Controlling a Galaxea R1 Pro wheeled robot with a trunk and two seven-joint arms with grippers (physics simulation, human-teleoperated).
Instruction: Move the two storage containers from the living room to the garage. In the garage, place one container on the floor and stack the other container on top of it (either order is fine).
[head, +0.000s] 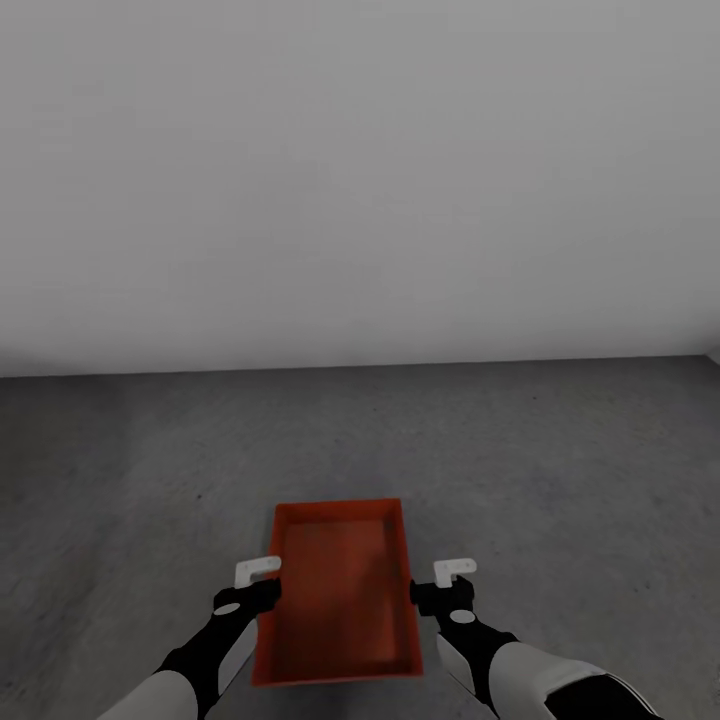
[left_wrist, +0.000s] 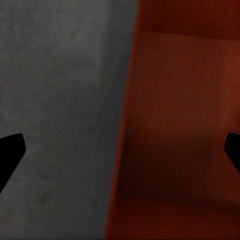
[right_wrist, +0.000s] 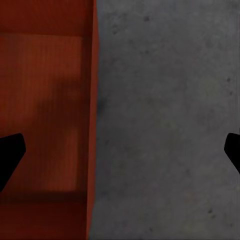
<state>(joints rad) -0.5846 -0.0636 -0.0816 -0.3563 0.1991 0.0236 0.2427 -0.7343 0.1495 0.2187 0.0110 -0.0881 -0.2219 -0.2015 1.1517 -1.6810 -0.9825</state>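
while one storage container (head: 340, 600) sits on the garage floor (head: 150, 450), the left gripper (left_wrist: 120, 150) and right gripper (right_wrist: 120, 150) straddle its side walls, fingers spread wide, gripping nothing. the second container remains to be stacked.

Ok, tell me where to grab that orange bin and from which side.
Grip the storage container by its two long side walls, coming down from above, one gripper per side. It is open-topped with thin upright walls, and each gripper's open fingers already straddle a wall.
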